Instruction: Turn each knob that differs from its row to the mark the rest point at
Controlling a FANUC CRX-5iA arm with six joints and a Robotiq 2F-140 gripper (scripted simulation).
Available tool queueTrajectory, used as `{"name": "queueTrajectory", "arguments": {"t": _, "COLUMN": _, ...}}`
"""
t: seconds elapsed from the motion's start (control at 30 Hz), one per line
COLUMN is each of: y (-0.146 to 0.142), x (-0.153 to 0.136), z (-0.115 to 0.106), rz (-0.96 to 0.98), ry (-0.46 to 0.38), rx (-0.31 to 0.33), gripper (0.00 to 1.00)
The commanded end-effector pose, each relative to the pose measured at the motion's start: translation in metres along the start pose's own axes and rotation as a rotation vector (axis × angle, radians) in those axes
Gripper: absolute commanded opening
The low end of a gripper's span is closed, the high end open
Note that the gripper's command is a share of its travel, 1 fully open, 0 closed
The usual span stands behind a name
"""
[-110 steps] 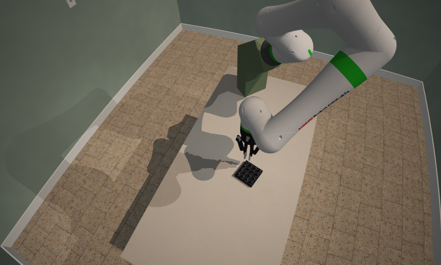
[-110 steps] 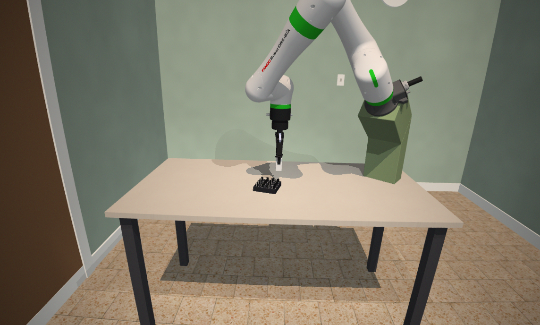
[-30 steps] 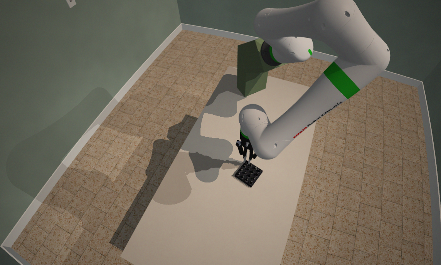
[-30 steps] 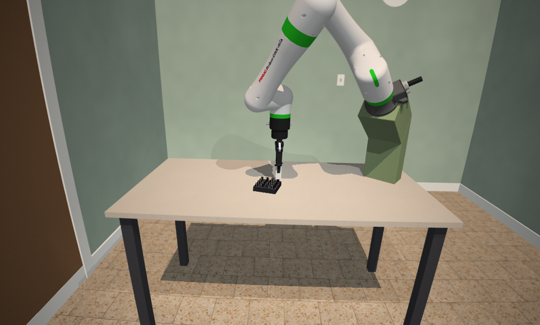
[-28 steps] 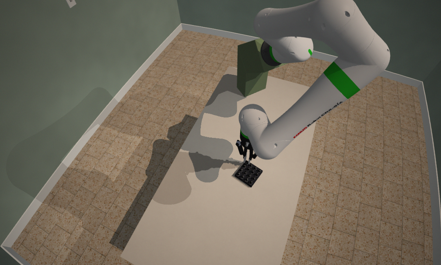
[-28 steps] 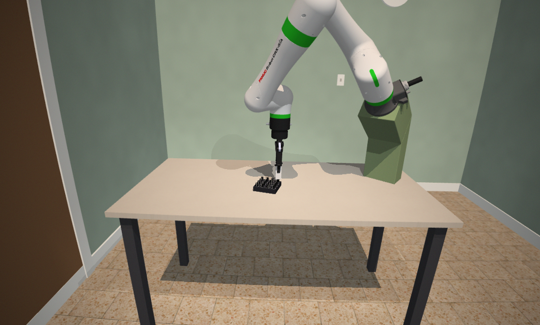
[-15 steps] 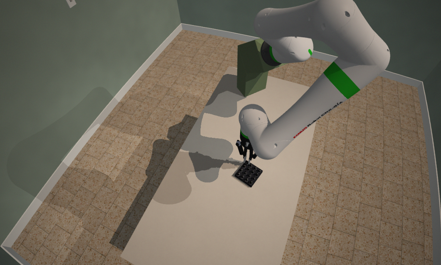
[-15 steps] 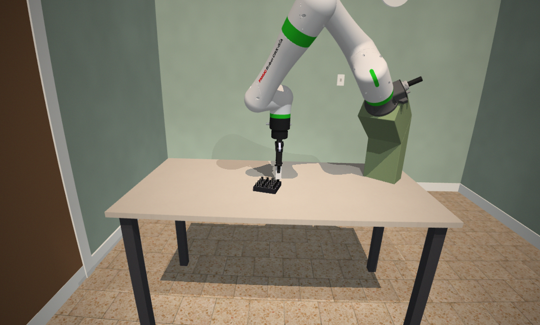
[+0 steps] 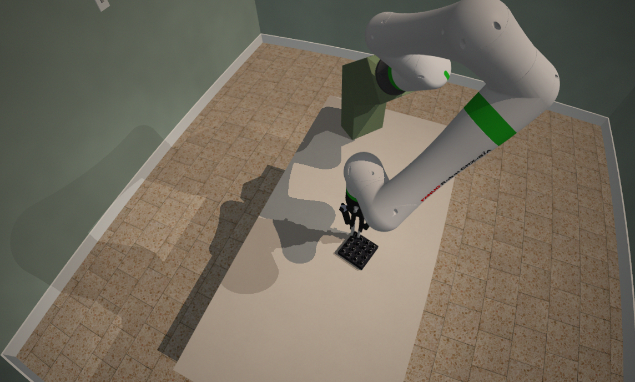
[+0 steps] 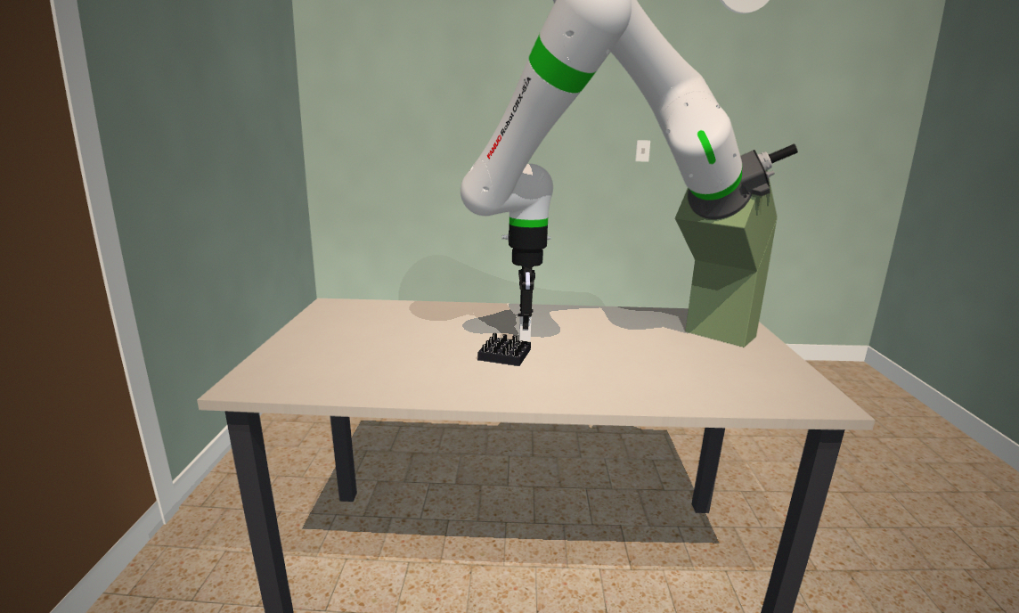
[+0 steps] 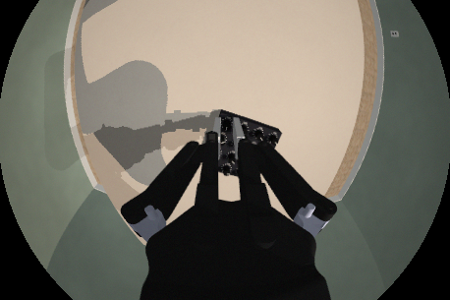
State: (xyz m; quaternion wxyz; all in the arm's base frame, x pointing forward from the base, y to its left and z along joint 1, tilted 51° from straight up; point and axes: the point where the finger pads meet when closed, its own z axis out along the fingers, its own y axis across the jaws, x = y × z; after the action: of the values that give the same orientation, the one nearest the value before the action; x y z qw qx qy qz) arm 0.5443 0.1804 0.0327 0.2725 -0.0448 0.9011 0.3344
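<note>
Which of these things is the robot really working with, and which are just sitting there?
In use:
- knob box, black, on the table
- gripper, its fingers narrowed over the box's edge row of knobs

Just there:
- green pedestal under the arm
- wall plate
</note>
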Motion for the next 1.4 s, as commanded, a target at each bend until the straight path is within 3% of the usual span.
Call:
{"name": "queueTrajectory", "arguments": {"t": 0.0, "y": -0.0002, "x": -0.0001, "z": 0.0015, "rz": 0.0, "ry": 0.0, "rx": 0.0, "gripper": 0.12}}
{"name": "queueTrajectory", "arguments": {"t": 1.37, "y": -0.0002, "x": -0.0001, "z": 0.0053, "rz": 0.0, "ry": 0.0, "rx": 0.0, "gripper": 0.12}}
